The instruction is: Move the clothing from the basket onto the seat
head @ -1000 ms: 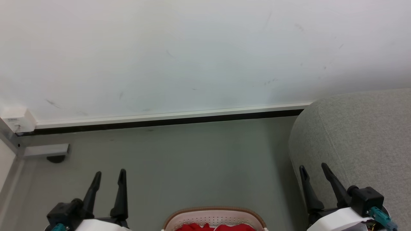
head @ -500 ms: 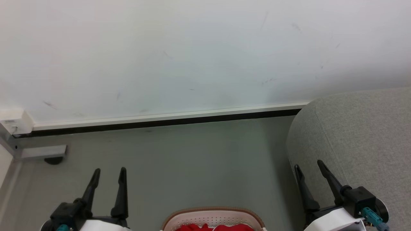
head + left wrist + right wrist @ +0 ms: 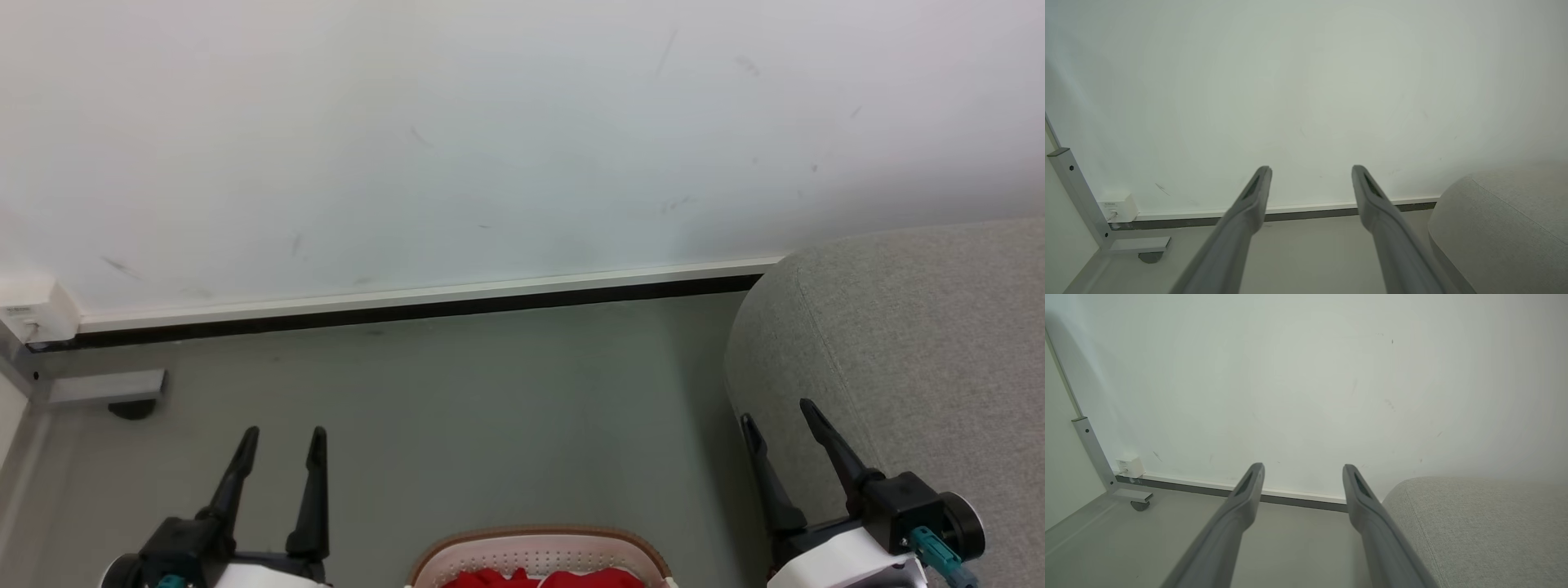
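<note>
Registered the right gripper (image 3: 775, 410) slightly higher and further left in the head view than a second earlier; attributed part of that to camera motion, since wall (image 3: 490, 122) and seat (image 3: 914, 327) had slid left as well. Saw no comparable change at the left gripper (image 3: 285, 430). Found both pairs of jaws spread wide and empty, fingers aimed forward over bare floor (image 3: 490, 408) toward the skirting board (image 3: 408, 296). Located the basket (image 3: 539, 532) between the two arms at the bottom edge of the head view, only its far rim showing, with the clothing (image 3: 539, 580) as a red strip inside it. Placed the seat to the right, its rounded end overlapped by the right gripper; could not tell whether touching. Judged nothing yet grasped and no garment yet on the seat.

Anticipated three hazards.
1. Reaching down and back for fabric barely inside the head view: risked closing on the brown rim or the perforated wall and lifting the basket itself.
2. Pinching a thin fold of soft cloth: risked a trailing sleeve snagging on the rim or slipping onto the floor between basket and seat.
3. Swinging the right arm beside the upholstery: risked dragging fingers against the seat's side.
</note>
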Controlling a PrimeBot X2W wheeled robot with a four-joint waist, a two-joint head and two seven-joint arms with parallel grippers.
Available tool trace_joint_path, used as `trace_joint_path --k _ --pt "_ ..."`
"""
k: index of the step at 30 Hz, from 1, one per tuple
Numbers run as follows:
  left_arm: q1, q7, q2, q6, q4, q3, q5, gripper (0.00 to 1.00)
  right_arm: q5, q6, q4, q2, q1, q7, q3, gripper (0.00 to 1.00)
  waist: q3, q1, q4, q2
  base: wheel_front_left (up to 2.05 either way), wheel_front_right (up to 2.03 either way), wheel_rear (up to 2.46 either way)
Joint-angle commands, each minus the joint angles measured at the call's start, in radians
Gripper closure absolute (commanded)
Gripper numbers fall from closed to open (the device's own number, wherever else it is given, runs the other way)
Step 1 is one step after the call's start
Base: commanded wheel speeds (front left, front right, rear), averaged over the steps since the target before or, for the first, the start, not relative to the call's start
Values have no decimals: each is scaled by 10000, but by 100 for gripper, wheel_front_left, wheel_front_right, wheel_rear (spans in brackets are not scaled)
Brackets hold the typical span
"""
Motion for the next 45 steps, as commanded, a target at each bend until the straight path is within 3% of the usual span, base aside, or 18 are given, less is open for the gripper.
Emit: trace_joint_path --k 1,24,35,45 --pt "59 -10 28 -30 43 58 88 0 21 -21 -45 3 -43 -34 -34 0 2 0 8 0 0 0 0" --pt "-51 -10 -12 -36 183 61 -93 0 618 -21 21 0 -107 -77 -209 0 58 0 -139 0 0 0 0" --pt "-405 -8 32 -147 864 -226 35 0 809 -21 -277 -9 -241 -79 -258 0 715 0 -899 0 0 0 0" --pt "-1141 -10 304 -242 2301 -660 149 0 920 -21 -597 -2 -440 -80 -384 0 1595 0 -1697 0 0 0 0"
